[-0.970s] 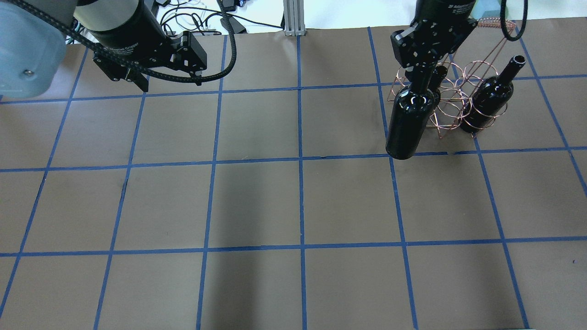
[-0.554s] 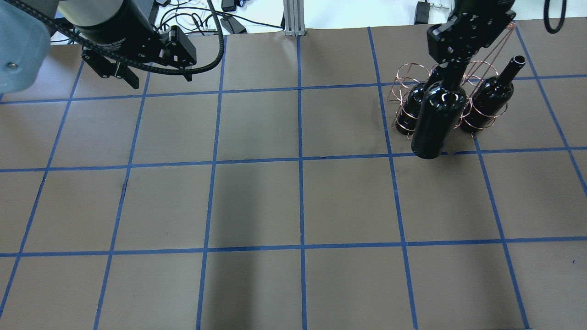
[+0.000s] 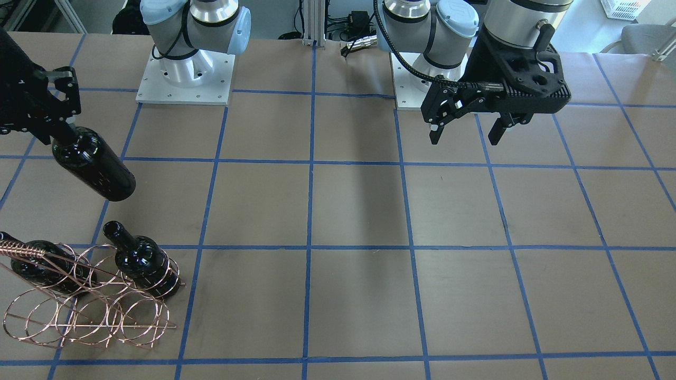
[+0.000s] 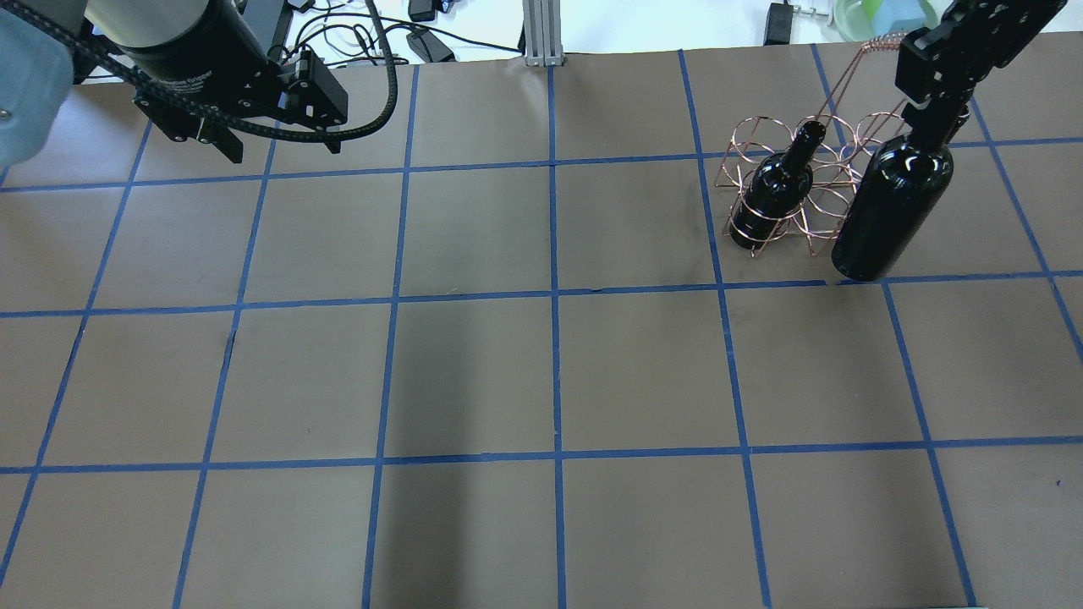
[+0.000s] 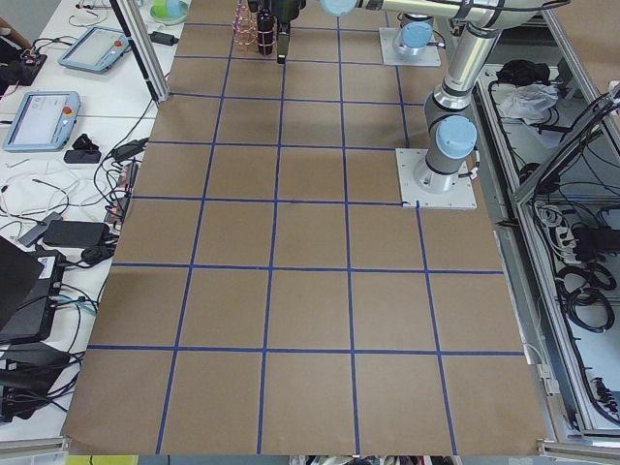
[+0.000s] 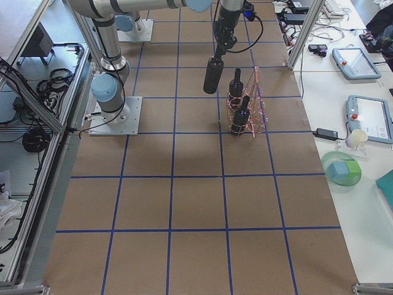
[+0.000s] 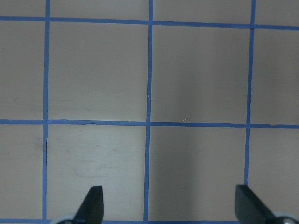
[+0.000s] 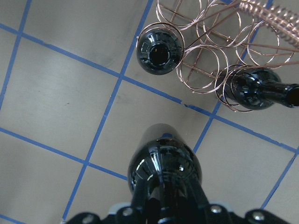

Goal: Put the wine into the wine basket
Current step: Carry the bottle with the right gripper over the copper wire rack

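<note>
My right gripper [image 4: 935,118] is shut on the neck of a near-black wine bottle [image 4: 893,207] and holds it upright in the air, off the table. The bottle hangs beside the copper wire wine basket [image 4: 816,182], on the robot's side of it, not over a hoop; the right wrist view shows this [image 8: 163,168]. Two more dark bottles stand in the basket's hoops [image 3: 140,261] [image 3: 42,269]. In the overhead view one of them [image 4: 774,194] shows and the held bottle hides the other. My left gripper [image 3: 465,134] is open and empty, high over the table far from the basket.
The table is brown paper with a blue tape grid [image 4: 554,296]. The basket's coiled handle [image 3: 21,248] rises over its middle. Cables and a metal post [image 4: 537,34] lie at the far table edge. The arm bases [image 3: 185,79] stand at the robot's side.
My right gripper has carried the bottle to the right across the basket, from its left end to its right end. My left gripper has drifted a little left and back, still open.
</note>
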